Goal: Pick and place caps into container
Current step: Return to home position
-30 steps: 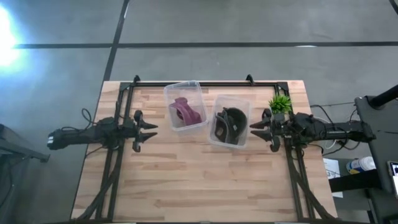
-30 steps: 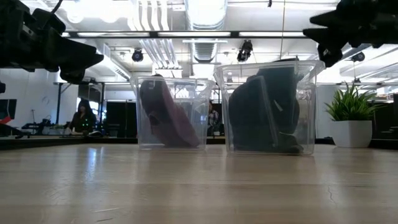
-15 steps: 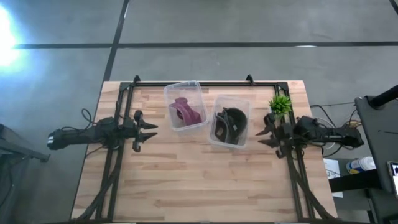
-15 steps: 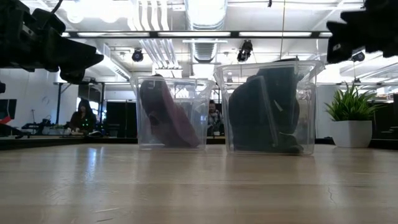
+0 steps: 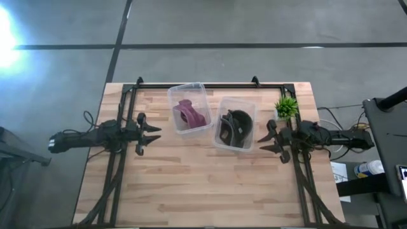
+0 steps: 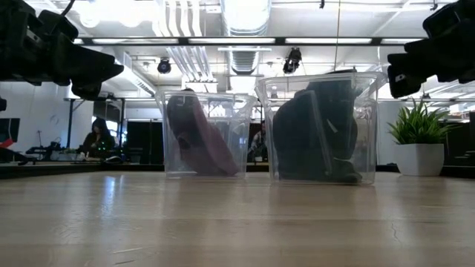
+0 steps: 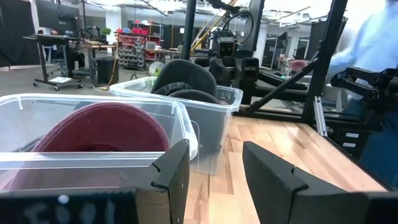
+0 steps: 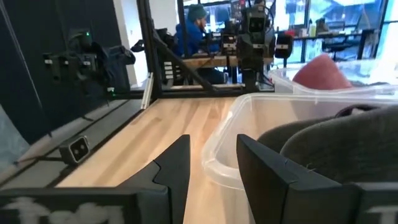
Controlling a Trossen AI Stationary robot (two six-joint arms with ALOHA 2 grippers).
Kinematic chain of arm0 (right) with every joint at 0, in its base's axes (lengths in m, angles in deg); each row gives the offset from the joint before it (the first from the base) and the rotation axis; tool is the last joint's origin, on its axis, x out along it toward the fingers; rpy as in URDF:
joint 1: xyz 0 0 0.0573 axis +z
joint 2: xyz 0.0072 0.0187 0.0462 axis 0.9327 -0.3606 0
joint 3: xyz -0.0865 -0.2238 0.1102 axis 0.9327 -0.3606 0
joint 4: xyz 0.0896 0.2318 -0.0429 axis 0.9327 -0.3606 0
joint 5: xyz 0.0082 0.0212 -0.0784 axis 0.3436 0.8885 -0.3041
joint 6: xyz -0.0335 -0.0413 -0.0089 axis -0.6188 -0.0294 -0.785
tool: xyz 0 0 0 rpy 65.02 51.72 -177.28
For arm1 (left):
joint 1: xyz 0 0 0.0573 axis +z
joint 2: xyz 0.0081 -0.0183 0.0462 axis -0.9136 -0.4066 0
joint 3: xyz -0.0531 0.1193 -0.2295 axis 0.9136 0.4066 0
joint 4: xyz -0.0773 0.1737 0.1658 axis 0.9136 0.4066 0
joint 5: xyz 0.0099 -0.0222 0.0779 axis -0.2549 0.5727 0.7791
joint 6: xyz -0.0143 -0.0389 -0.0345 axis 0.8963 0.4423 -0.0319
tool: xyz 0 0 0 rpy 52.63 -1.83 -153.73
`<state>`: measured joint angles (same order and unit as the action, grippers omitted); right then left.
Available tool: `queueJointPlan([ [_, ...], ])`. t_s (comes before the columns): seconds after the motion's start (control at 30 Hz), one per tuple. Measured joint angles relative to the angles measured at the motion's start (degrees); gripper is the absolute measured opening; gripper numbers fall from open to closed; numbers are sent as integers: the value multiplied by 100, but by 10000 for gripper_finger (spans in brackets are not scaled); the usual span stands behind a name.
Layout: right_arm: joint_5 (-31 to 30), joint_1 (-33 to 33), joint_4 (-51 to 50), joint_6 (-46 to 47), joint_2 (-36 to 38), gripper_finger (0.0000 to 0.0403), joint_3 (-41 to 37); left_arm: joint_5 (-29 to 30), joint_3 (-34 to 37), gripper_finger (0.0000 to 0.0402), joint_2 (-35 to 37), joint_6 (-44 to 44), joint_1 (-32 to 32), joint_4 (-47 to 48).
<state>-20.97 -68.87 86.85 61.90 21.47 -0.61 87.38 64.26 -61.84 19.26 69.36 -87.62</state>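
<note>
Nearest the low camera runs the pale planked top of the wooden counter [image 5: 203, 191]. Midway back, the left hand [image 5: 157, 135] hangs above the counter's left side. It points inward toward the containers, and its two fingers are moderately apart and hold nothing; its own wrist view shows the gap between them plainly. Opposite, the right hand [image 5: 260, 143] hovers above the right side, close beside the right container's near corner. Its fingers are likewise parted and empty. Between the two hands and a little farther back, two clear plastic containers stand side by side, near each other but apart. The left container [image 5: 191, 87] holds the maroon cap [image 5: 189, 114], which leans on edge against a wall. The right container [image 5: 237, 99] holds the dark caps [image 5: 236, 125] bunched together, and one crown rises above the rim in the left wrist view. Which is black and which olive-grey cannot be told. Just beyond the right hand, a small green plant [image 5: 286, 105] in a white pot sits at the counter's right edge. Past the counter, the low view shows a person [image 6: 96, 137] at a desk in the room.
</note>
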Motion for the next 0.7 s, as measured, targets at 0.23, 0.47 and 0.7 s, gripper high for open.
queueJointPlan([
  [0.23, 0, 0, 2, 282, -21, 128, 0, 0, 0, 144, -4, 0, 0, 0],
  [0.47, -1, 0, 2, 283, -29, 128, 0, 0, 0, 144, -7, 0, 0, 0],
  [0.7, -2, 0, 2, 297, -29, 128, 0, -2, 0, 144, -7, 0, 0, 2],
])
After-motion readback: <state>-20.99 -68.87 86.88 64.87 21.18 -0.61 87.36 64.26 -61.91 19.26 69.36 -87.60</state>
